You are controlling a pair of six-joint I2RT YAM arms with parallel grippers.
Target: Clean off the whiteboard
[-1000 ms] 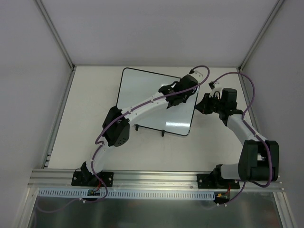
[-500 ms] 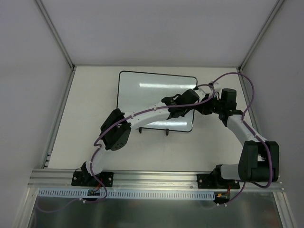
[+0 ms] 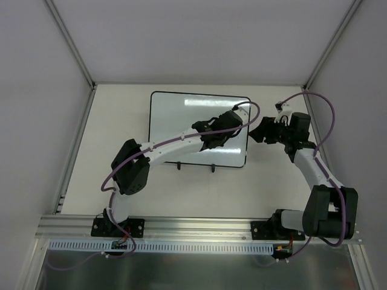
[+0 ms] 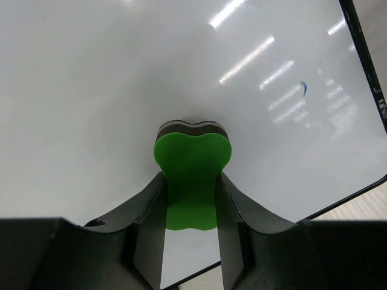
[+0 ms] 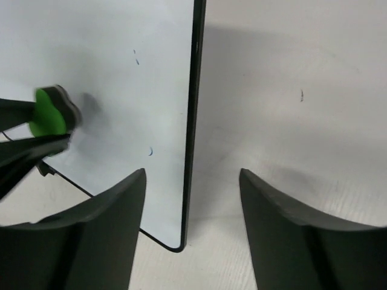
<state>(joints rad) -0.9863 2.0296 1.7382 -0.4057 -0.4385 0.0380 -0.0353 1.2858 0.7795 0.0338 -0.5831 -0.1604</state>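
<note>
Whiteboard stands tilted on the pale surface, toward the far middle, its long sides running left to right and its two small black feet jutting from the near rim. The left arm reaches across the board from the near left. The left jaws are closed on a green eraser, gripping it by both flanks, with the eraser's dark pad set against the white face in the board's right half. The left wrist view shows the board mostly clean, streaked with strip-light glare, with one small blue mark near the right rim. The right arm bends in from the right side. The right jaws stand wide apart and hold nothing, poised over the board's right rim, one finger above the board and the other above bare surface. They do not touch the rim. That view shows a faint blue curl and a short stroke on the board near the rim, and a tiny dark speck on the surface beside it.
</note>
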